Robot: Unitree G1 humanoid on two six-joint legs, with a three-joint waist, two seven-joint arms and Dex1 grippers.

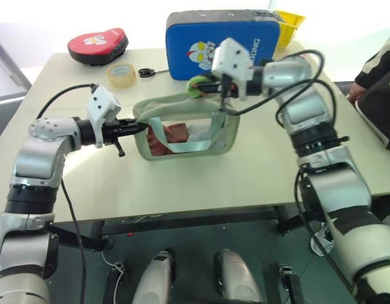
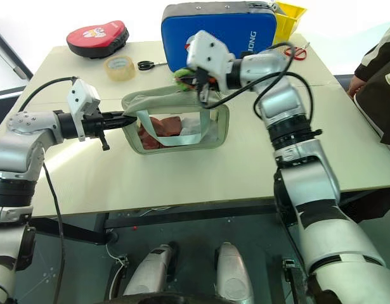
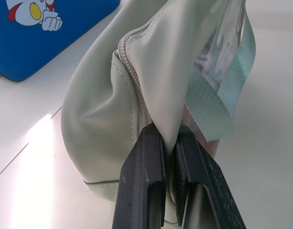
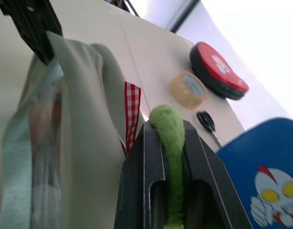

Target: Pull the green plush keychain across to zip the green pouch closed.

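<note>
Bright backlight, blown-out bkgd, glare on table (image 3: 32, 143).

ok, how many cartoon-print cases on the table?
2. The red cartoon case lies at the far left corner of the table; the blue cartoon case stands at the far edge, behind the green pouch. Others could be hidden behind it.

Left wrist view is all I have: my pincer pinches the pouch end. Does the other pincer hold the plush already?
Observer: Yes. The right pincer is shut on the green plush keychain.
Operator: Where on the pouch is it?
Observer: At the far top edge of the green pouch, about midway along.
Operator: Is something inside the pouch?
Observer: Yes, a reddish item shows through the clear window.
</note>
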